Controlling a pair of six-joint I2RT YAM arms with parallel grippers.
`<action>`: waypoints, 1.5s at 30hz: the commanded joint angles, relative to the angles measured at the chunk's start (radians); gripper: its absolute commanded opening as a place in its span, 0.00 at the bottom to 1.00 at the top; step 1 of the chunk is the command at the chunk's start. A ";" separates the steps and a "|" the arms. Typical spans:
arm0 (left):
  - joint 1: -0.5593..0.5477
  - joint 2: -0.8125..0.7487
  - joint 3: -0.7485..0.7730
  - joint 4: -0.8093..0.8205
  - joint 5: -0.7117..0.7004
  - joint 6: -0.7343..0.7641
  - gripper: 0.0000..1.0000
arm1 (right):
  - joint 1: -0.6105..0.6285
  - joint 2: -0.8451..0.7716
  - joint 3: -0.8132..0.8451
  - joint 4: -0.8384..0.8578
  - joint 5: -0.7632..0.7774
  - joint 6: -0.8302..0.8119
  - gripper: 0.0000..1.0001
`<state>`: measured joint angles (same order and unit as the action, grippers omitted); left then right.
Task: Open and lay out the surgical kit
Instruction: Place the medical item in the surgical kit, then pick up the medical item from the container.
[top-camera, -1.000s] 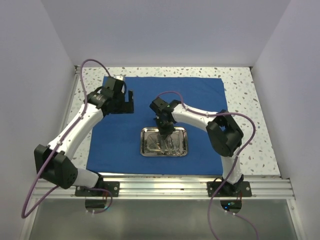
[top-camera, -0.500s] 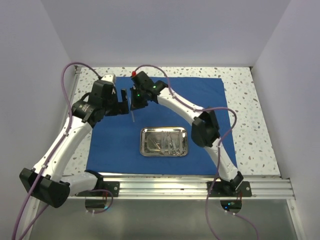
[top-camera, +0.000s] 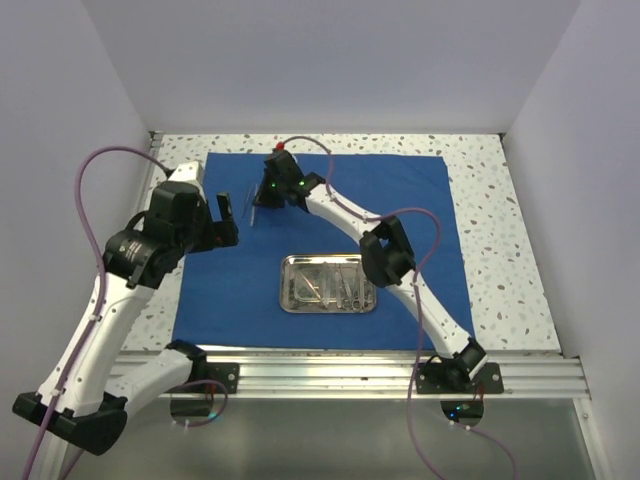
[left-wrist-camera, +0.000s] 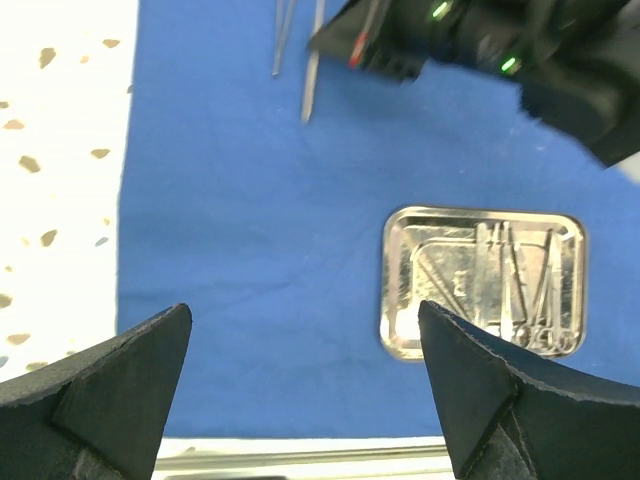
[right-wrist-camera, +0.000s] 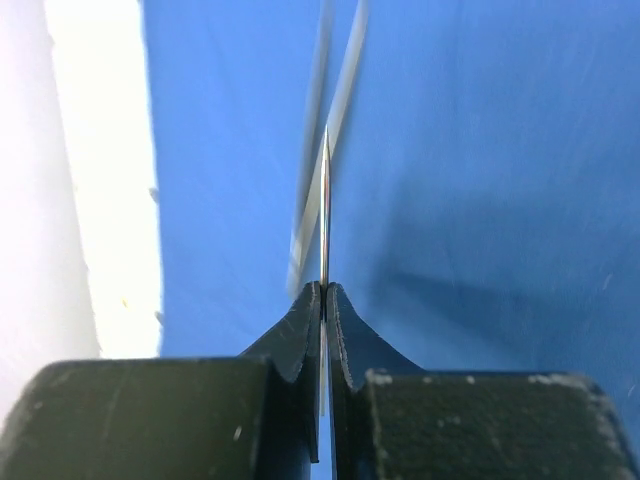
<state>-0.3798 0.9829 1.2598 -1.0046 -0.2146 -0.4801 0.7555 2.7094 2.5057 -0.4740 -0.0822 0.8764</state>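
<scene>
Now a thin instrument (right-wrist-camera: 325, 200) is pinched by the right gripper (right-wrist-camera: 323, 300).
Its length is aimed straight ahead over the blue cloth (right-wrist-camera: 480, 150); the left gripper (left-wrist-camera: 303, 320) is spread.

Left arm (top-camera: 95, 320): raised, elbow bent, reaching forward.
Left gripper (top-camera: 228, 220): fingers spread wide.
Right arm (top-camera: 430, 305): stretched far forward and leftward.
Right gripper (right-wrist-camera: 324, 292): fingers pinched onto a thin steel tool (right-wrist-camera: 325, 200).

The counter (top-camera: 492, 225) is white with dark and tan speckles, and its surface shows as strips along the left, far and right sides. Plain pale walls (top-camera: 340, 60) enclose it on three sides. A ribbed aluminium rail (top-camera: 330, 372) runs across its near edge.
</scene>
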 joint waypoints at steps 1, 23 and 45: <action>0.005 -0.039 0.050 -0.104 -0.072 -0.005 1.00 | -0.013 -0.010 0.065 0.146 0.106 0.087 0.00; 0.005 -0.001 0.032 -0.016 -0.018 0.024 1.00 | -0.045 -0.133 -0.097 0.192 -0.007 0.067 0.93; -0.324 0.427 -0.154 0.337 0.135 -0.320 1.00 | -0.179 -1.431 -1.091 -0.316 0.395 -0.211 0.98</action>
<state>-0.6529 1.3602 1.0996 -0.7136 -0.0227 -0.6724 0.5819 1.3334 1.4788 -0.5964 0.2176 0.7090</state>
